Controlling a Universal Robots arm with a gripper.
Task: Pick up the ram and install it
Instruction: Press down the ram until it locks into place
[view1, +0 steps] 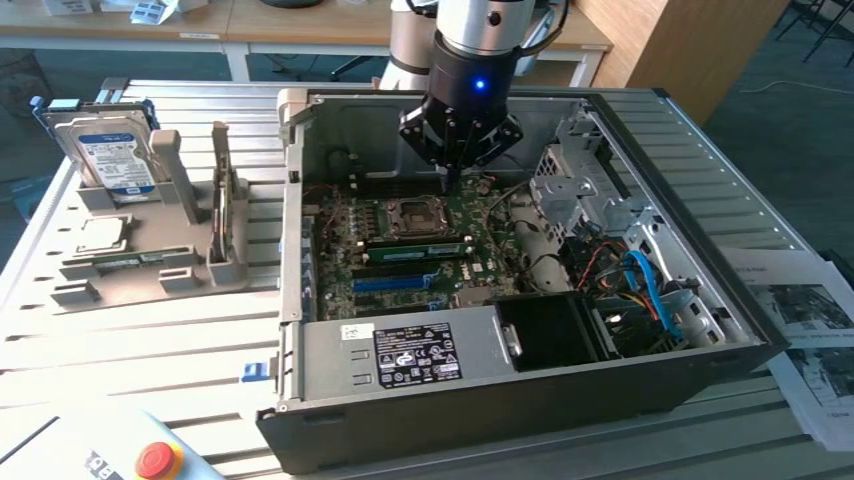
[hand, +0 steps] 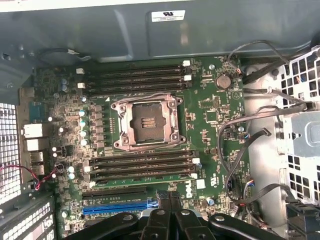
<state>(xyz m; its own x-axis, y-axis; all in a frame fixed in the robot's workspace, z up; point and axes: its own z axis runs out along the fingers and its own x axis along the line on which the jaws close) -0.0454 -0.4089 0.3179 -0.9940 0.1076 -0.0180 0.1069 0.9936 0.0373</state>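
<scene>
The ram (view1: 420, 249), a long green stick, stands along a memory slot just in front of the empty processor socket (view1: 411, 215) inside the open computer case (view1: 300, 330). My gripper (view1: 451, 182) hangs above the motherboard behind the socket, apart from the ram, with its fingers together and nothing between them. In the wrist view the gripper (hand: 168, 196) looks straight down on the socket (hand: 145, 121) and on the dark memory slots (hand: 142, 165) beside it. From straight above I cannot pick out the ram among those slots.
A long blue slot (view1: 398, 283) lies nearer the power supply (view1: 400, 355). Cables and a drive cage (view1: 587, 185) crowd the case on the exterior view's right. A grey holder (view1: 220, 215), a hard drive (view1: 118, 160) and a silver processor chip (view1: 100, 233) stand outside on the left.
</scene>
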